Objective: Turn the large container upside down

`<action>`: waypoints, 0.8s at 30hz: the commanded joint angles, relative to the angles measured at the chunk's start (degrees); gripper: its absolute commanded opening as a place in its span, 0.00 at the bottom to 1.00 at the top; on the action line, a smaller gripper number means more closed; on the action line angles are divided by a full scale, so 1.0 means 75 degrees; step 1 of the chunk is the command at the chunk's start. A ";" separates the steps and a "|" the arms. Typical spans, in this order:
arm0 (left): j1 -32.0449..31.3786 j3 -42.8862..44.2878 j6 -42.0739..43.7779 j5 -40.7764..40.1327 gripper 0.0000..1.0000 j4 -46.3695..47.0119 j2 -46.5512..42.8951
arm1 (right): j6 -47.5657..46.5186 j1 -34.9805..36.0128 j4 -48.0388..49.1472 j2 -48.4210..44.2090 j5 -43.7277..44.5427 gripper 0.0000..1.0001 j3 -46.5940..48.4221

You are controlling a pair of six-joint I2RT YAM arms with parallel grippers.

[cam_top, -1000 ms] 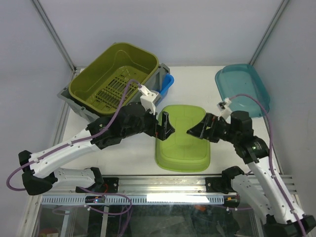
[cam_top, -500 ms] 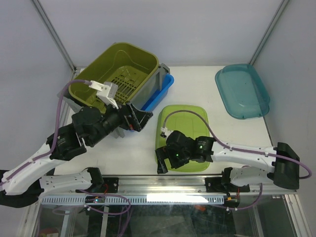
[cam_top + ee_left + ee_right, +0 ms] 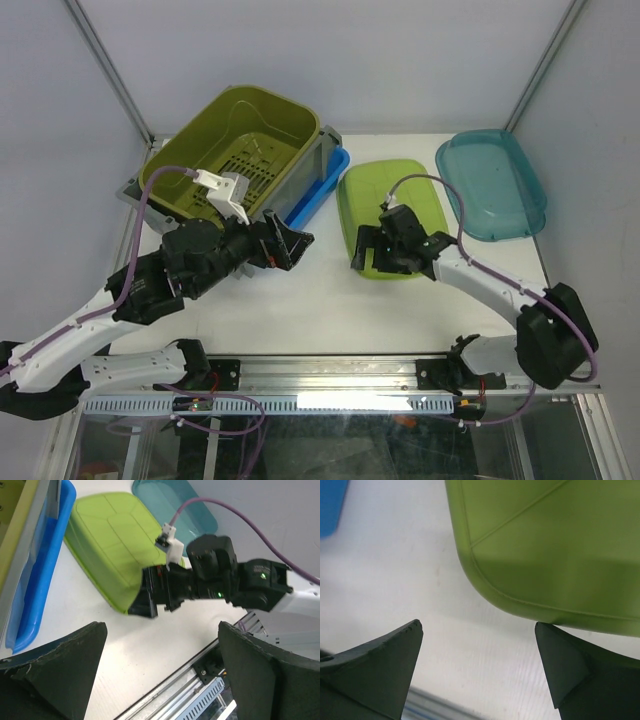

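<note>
Top and left wrist views show olive basket [image 3: 235, 130] inside grey crate [image 3: 322, 155]

Five bins [image 3: 135, 195] [image 3: 230, 130] [image 3: 322, 188] [image 3: 390, 195] [image 3: 495, 185], two arms [image 3: 130, 295] [image 3: 490, 285]

green tub [image 3: 545, 545], white table [image 3: 385, 565], hand [image 3: 477, 624] spread wide

The large container [image 3: 318, 158], a green tub, lies upside down right of the middle.
</note>
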 commanded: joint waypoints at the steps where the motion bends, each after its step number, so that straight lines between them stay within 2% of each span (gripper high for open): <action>1: -0.0051 -0.0008 -0.0115 0.0122 0.99 0.0164 0.0007 | -0.0871 -0.1113 0.1322 0.0856 -0.0099 0.99 0.0714; 7: -0.0051 0.0073 -0.0217 0.0179 0.99 0.0091 -0.0022 | -0.1071 -0.2051 0.1647 0.2430 -0.0352 0.99 0.2005; 11: -0.0051 0.0378 -0.0201 0.0169 0.99 -0.0067 0.0104 | -0.0999 -0.2411 0.1900 0.3048 -0.0827 1.00 0.2687; 14: -0.0051 0.0828 0.0037 0.0210 0.99 -0.0170 0.0405 | -0.1049 -0.2515 0.1602 0.3293 -0.0972 1.00 0.3386; 18: -0.0051 0.1614 0.0475 0.0127 0.99 -0.0296 0.0891 | -0.1056 -0.2510 0.1407 0.2696 -0.1208 1.00 0.3362; 24: -0.0051 0.2509 0.1334 -0.1358 0.99 -0.0203 0.1438 | -0.0938 -0.2510 0.1220 0.0295 -0.0903 1.00 0.2048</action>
